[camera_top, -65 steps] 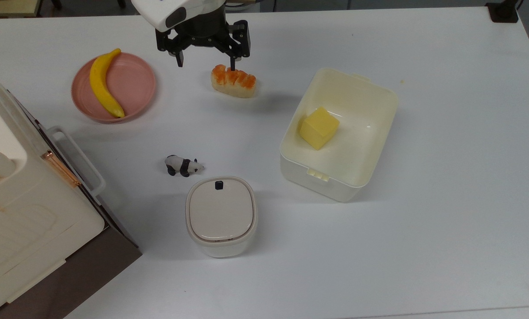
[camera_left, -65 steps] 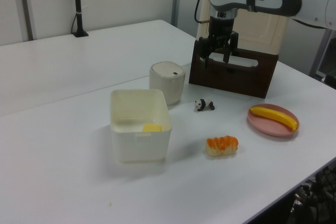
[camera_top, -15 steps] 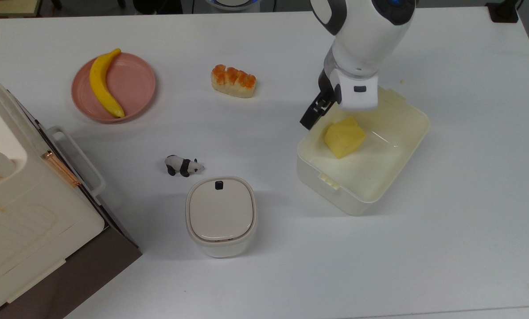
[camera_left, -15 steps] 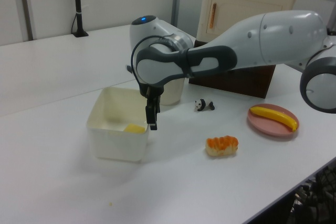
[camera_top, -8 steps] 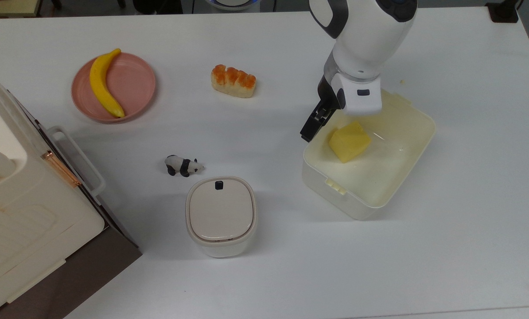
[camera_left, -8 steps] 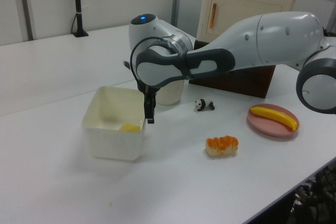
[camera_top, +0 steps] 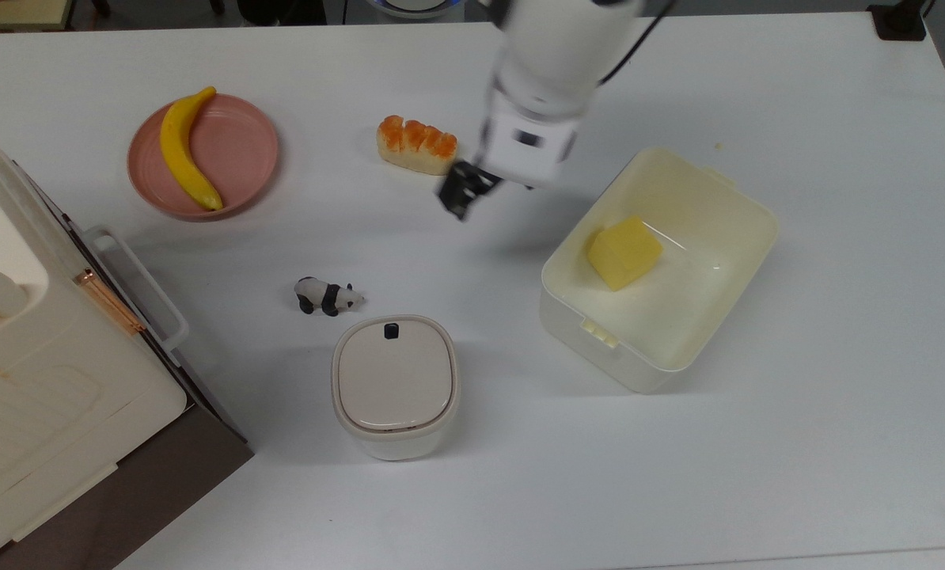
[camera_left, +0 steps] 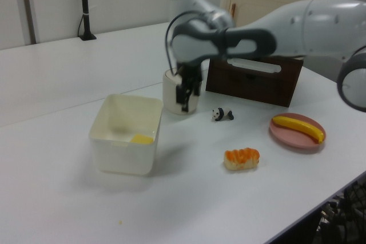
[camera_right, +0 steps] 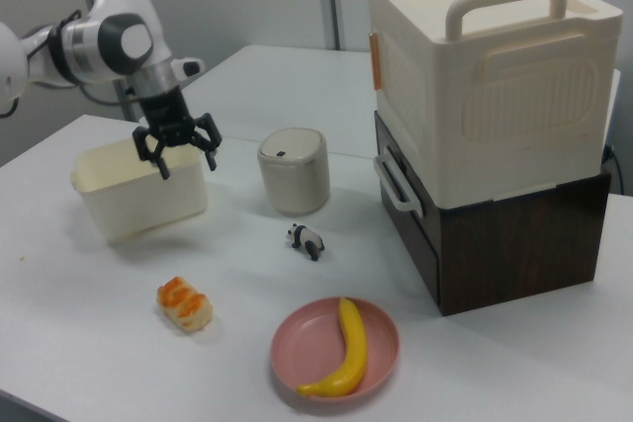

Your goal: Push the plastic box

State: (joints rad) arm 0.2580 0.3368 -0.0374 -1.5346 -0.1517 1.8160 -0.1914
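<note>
One gripper (camera_right: 179, 152) hung off plastic box (camera_top: 706, 202), fingers spread apart, empty. Box sat on worktop (camera_top: 797, 443), top view's right side. Push looked finished; next probably just retreat.

We see a cream-white box (camera_top: 682, 317) with a pale yellow inside, holding a yellow block (camera_top: 624, 253). The table (camera_top: 797, 443) is white. A yellow banana (camera_top: 184, 150) lies on a pink plate (camera_top: 239, 154). The bread (camera_top: 416, 146) is pale with orange stripes. The panda (camera_top: 328, 296) is black and white. The container (camera_top: 395, 385) has a beige lid with a black button. The case (camera_right: 490, 76) is cream with a copper latch, above dark brown wood. The fingers (camera_right: 162, 169) are black.
</note>
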